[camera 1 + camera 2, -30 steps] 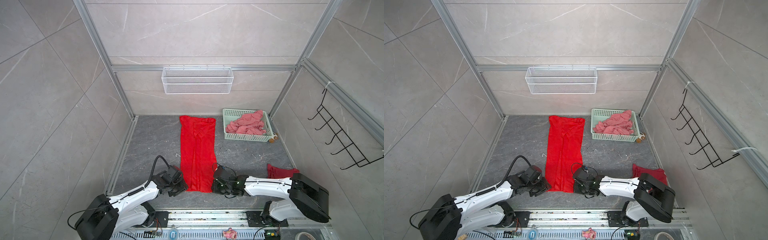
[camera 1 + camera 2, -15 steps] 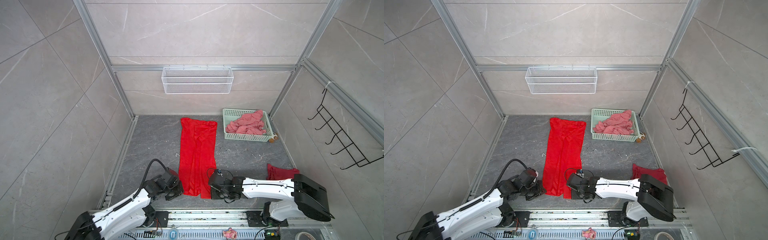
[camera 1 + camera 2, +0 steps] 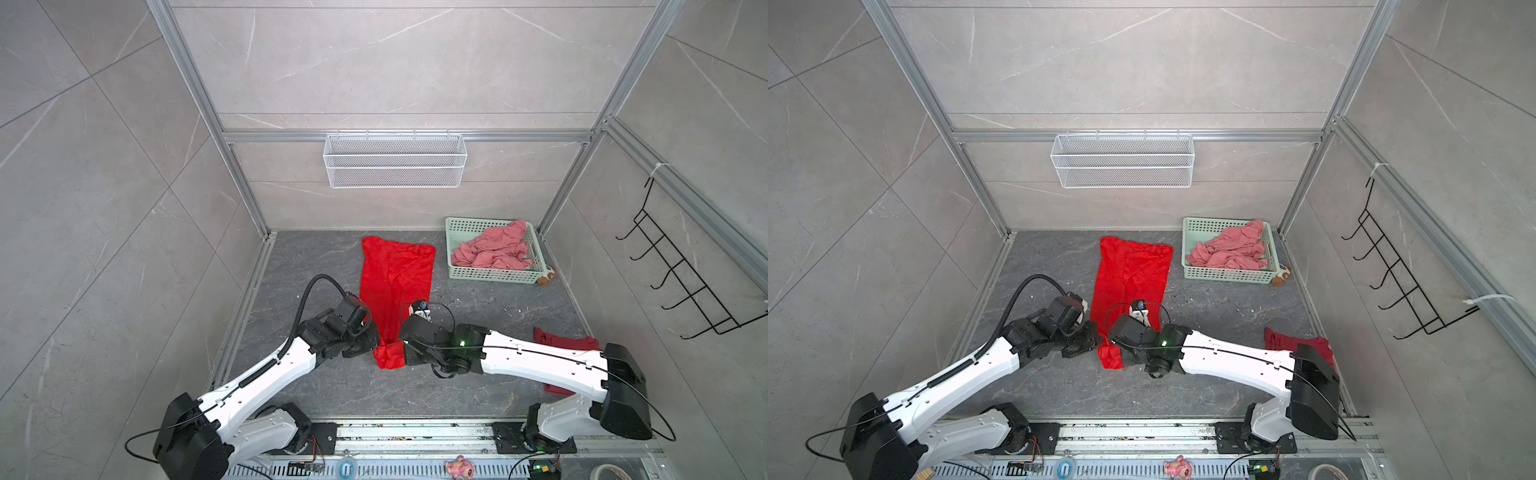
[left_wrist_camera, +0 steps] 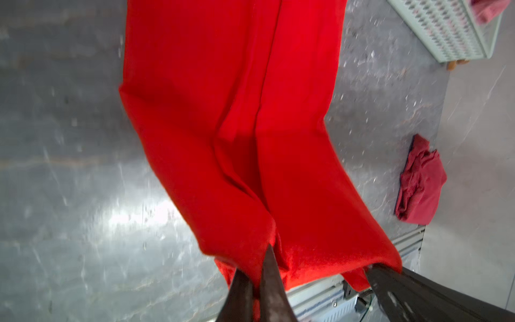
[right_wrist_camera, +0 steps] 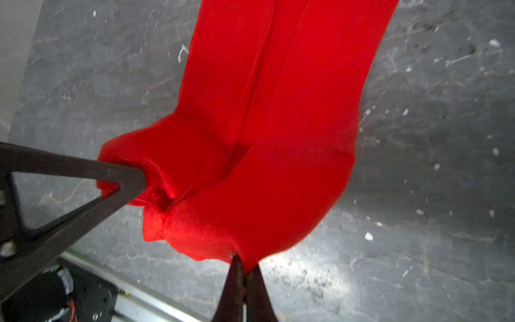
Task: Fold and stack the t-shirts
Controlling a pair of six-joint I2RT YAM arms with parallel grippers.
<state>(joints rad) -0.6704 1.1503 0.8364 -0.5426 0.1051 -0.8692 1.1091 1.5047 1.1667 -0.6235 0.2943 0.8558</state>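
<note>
Seen from above: grey stone-look table (image 3: pixel 316 266) inside a tiled cell (image 3: pixel 374 62). Along its middle, running far to near, bright red t-shirt (image 3: pixel 395 282) folded into a long narrow strip, far end flat, near end lifted and bunched. Far right, mint-green basket (image 3: pixel 490 275) heaped with salmon-pink t-shirts (image 3: pixel 494 251). Near right, partly behind the right arm (image 3: pixel 540 361), crimson t-shirt (image 3: pixel 561 341) folded into a rumpled packet. At the red strip's near end, left gripper (image 4: pixel 260 269) and right gripper (image 5: pixel 243 267) close together, jaws of each pinched shut on a near corner of the cloth. Smallest, brown-and-white plush toy (image 3: pixel 546 277) touching the basket's near right corner.

Likely step: carrying the near hem over toward the far end to halve the strip. Best done by raising both corners level, drawing them apart to keep the hem taut, moving together, and lowering edge onto edge before letting go.

Hidden: cloth between the jaws; sleeves and any label, nowhere in sight; part of the crimson t-shirt behind the arm. Left wrist view smeared by motion.
</note>
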